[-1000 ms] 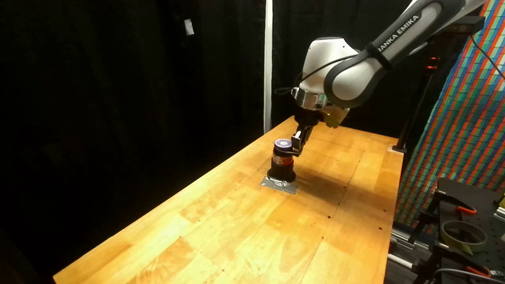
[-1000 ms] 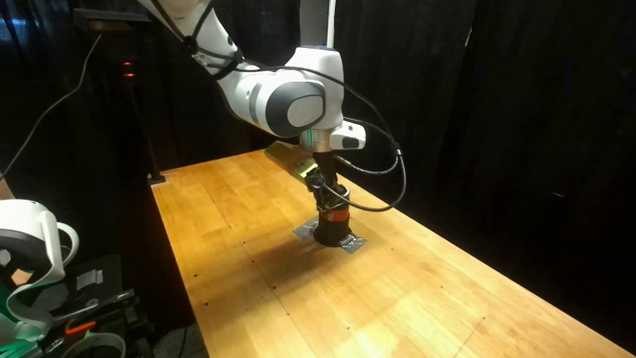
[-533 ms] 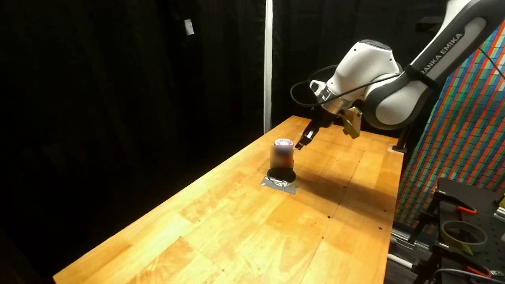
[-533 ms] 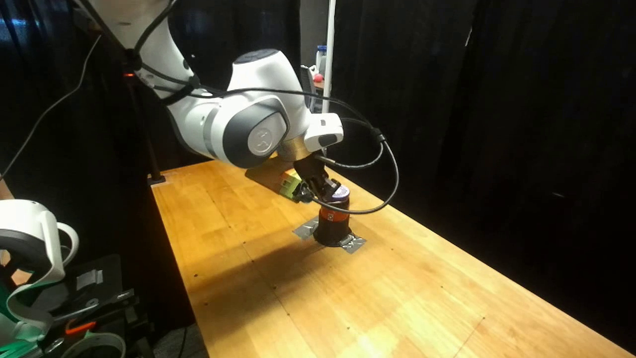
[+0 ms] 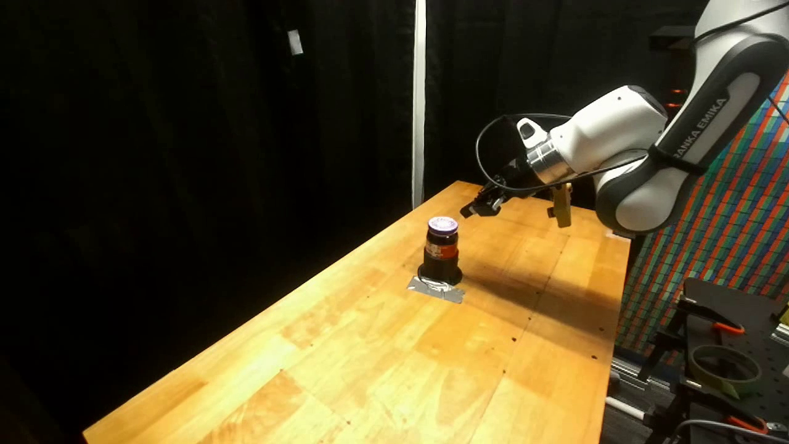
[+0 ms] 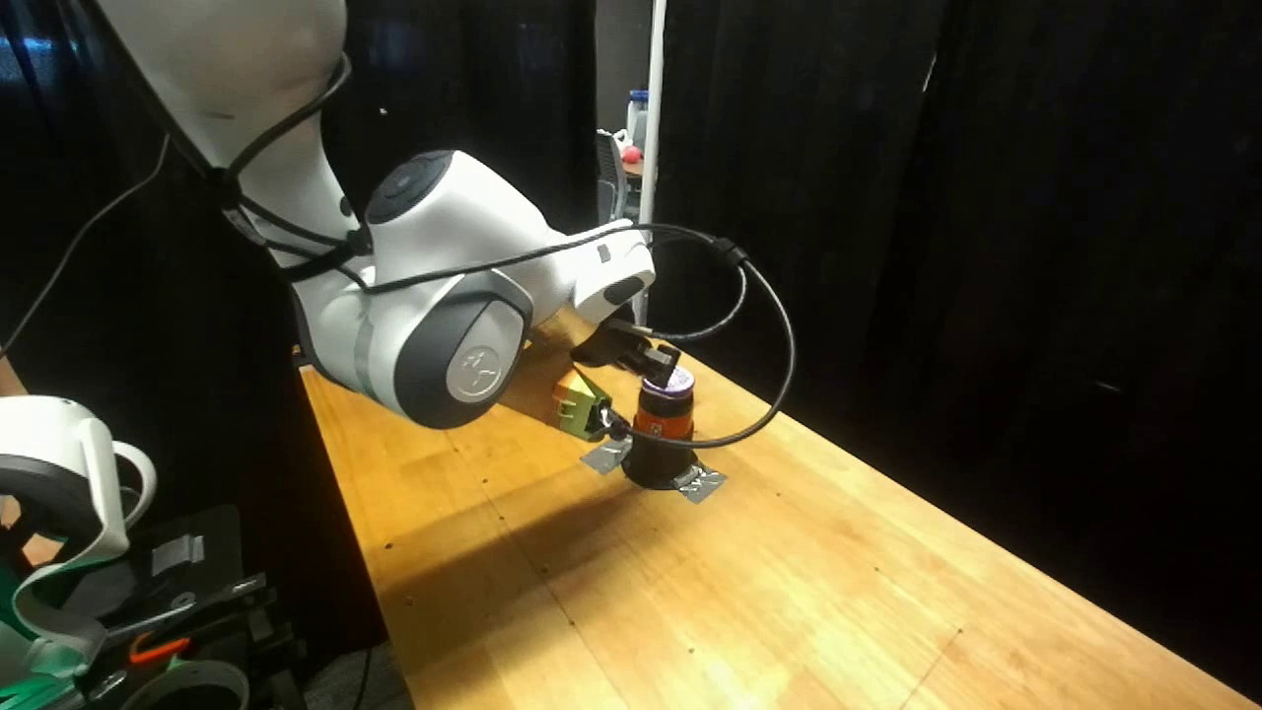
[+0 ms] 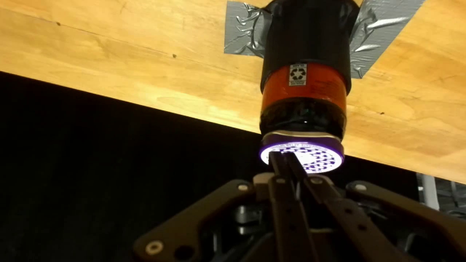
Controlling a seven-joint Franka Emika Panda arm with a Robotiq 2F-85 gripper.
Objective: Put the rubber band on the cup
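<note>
Just ahead of your gripper (image 7: 283,154), slightly below its tips and apart from them, stands the purple-lidded jar (image 7: 305,92), the task's cup. Your fingers (image 7: 285,207) are pinched together, nothing visible between. Cream band (image 7: 302,134) hugging under the lid (image 7: 315,157): probably the rubber band, seated. Step looks like retreat. Back off along the fingers' line, no sideways sweep; check the band's far side, hidden.

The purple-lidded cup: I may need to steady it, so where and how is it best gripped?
Probably opposite sides of the round lid, from straight above: the cup stands upright, its black base flanked by grey tape. The pincer looks shut, so open it first.
</note>
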